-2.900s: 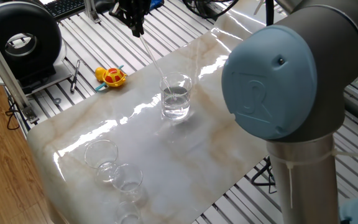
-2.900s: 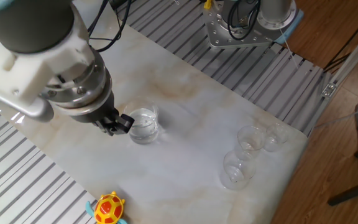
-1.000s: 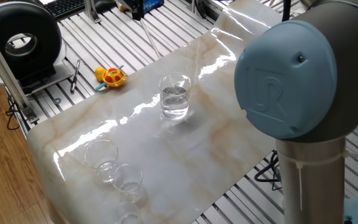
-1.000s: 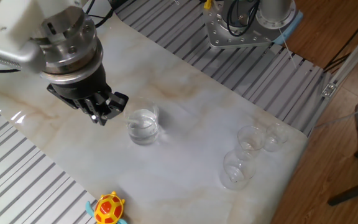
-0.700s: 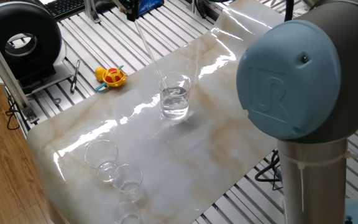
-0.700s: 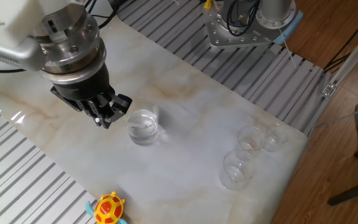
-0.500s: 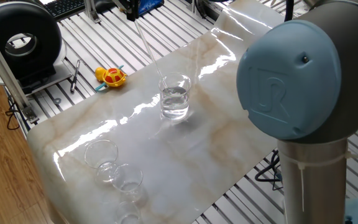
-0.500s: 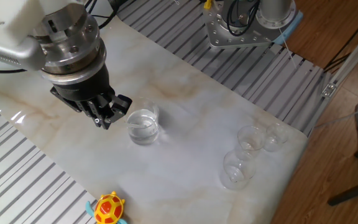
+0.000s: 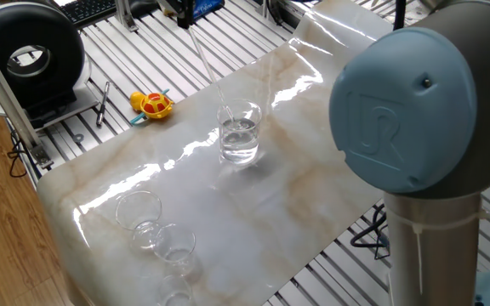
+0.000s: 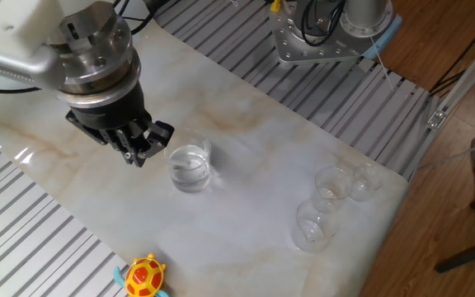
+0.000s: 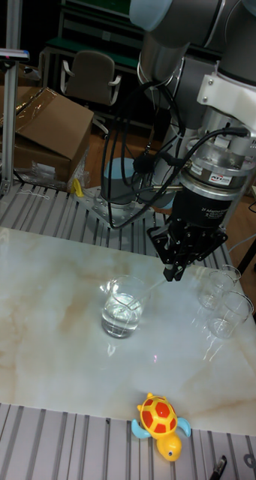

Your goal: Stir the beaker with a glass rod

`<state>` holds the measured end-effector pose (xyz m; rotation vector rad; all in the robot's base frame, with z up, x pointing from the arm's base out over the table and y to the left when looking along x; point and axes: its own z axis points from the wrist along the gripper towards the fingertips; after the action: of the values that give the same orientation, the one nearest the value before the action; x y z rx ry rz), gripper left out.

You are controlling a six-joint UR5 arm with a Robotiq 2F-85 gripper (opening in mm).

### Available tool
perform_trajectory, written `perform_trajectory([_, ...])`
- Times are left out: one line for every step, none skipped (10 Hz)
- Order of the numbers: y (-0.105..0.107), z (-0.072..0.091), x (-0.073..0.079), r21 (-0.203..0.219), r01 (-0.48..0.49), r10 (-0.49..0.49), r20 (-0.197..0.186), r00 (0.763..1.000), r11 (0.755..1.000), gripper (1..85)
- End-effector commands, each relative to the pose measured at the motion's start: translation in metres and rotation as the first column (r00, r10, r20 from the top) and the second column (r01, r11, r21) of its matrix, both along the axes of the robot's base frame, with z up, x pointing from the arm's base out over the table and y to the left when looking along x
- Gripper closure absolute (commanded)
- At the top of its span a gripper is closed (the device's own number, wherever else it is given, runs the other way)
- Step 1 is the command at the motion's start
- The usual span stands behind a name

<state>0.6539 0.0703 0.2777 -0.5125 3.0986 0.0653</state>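
Observation:
The beaker [image 9: 240,133] stands mid-table, upright, with clear liquid in its lower half; it also shows as the beaker [image 10: 190,167] and the beaker [image 11: 123,307]. The thin glass rod [image 9: 206,68] slants from the top edge down into the beaker's mouth, its lower end inside, below the rim. My gripper [image 9: 184,10] is shut on the rod's upper end, up and to the side of the beaker. The other fixed view shows the gripper [image 10: 139,150] left of the glass. In the tall fixed view the gripper [image 11: 173,274] hangs above its right rim, the rod [image 11: 146,289] faint.
Small clear cups [image 9: 156,234] cluster near one table corner, the cups [image 10: 328,202] well apart from the beaker. A yellow turtle toy [image 9: 153,104] lies at the marble top's edge. A black round device [image 9: 28,55] sits off the table. The arm's large joint [image 9: 407,110] blocks the right side.
Since a second ago the gripper has risen slightly, and the rod's lower end still sits inside the beaker. Beaker and cups have not moved.

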Motion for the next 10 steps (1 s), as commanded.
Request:
perform_trajectory([0.013, 0.002, -0.013, 0.066, 0.032, -0.032, -0.009, 0.999, 0.997, 84.7])
perform_trajectory([0.02, 0.003, -0.011, 0.082, 0.04, -0.04, -0.003, 0.999, 0.996, 84.7])
perform_trajectory([0.022, 0.002, -0.006, 0.081, 0.034, -0.035, 0.012, 0.999, 0.996, 84.7])
perform_trajectory([0.02, 0.001, 0.0, 0.069, 0.016, -0.018, 0.026, 0.999, 0.998, 84.7])
perform_trajectory([0.012, -0.001, 0.004, 0.035, -0.015, 0.014, 0.038, 0.999, 0.999, 84.7])
perform_trajectory([0.004, -0.002, 0.005, 0.007, -0.035, 0.035, 0.043, 0.998, 0.999, 84.7])
perform_trajectory([-0.002, -0.003, 0.005, -0.012, -0.041, 0.042, 0.043, 0.998, 0.999, 84.7])
perform_trajectory([-0.005, -0.003, 0.0, -0.014, -0.036, 0.036, 0.03, 0.999, 0.999, 84.7])
perform_trajectory([-0.008, -0.004, -0.008, -0.01, -0.021, 0.021, 0.016, 1.0, 1.0, 84.7])
perform_trajectory([-0.005, -0.005, -0.015, 0.013, -0.001, 0.001, 0.008, 1.0, 1.0, 84.7])
